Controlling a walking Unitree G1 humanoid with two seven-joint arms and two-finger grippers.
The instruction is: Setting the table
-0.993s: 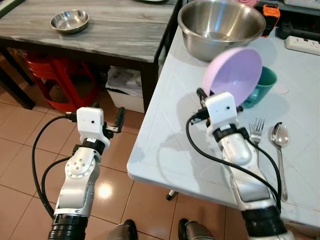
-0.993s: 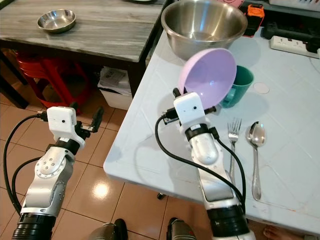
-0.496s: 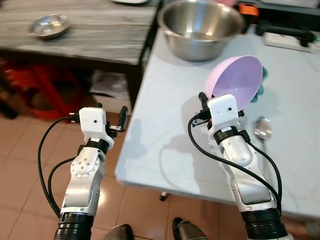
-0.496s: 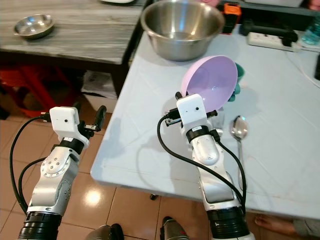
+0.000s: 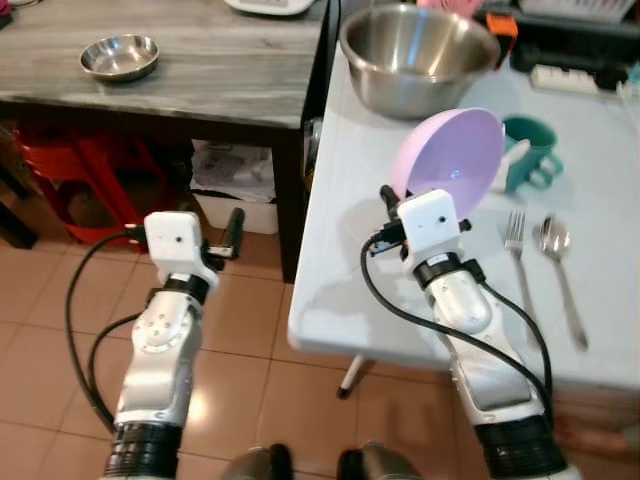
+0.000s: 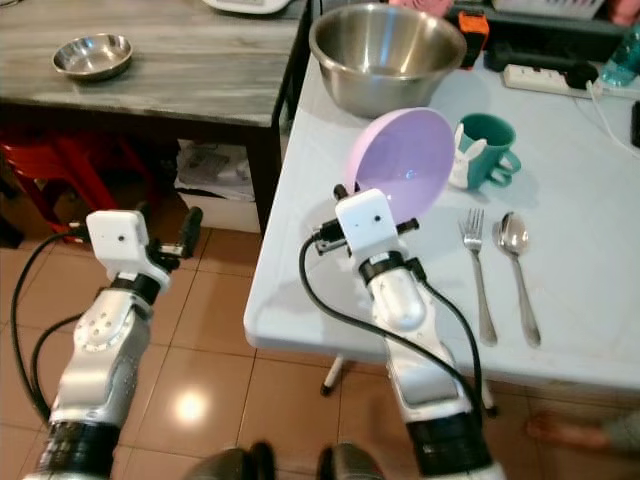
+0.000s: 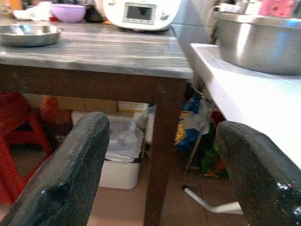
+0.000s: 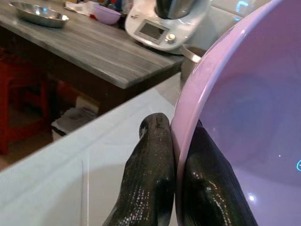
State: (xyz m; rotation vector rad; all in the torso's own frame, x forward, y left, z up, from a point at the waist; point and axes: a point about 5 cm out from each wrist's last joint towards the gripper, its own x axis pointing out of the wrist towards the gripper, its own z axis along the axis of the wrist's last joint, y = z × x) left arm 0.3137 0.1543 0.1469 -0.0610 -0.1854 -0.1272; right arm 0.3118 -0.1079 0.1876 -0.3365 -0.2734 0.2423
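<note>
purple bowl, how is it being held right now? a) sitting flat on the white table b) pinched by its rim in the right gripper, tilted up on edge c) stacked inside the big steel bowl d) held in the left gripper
b: the right gripper has its two black fingers closed on the rim of the purple bowl, which stands tilted on edge above the white table.

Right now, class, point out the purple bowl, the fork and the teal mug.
purple bowl (image 6: 405,160), right eye view, inner surface
fork (image 6: 477,275), right eye view, handle
teal mug (image 6: 487,149), right eye view, outer wall
</note>
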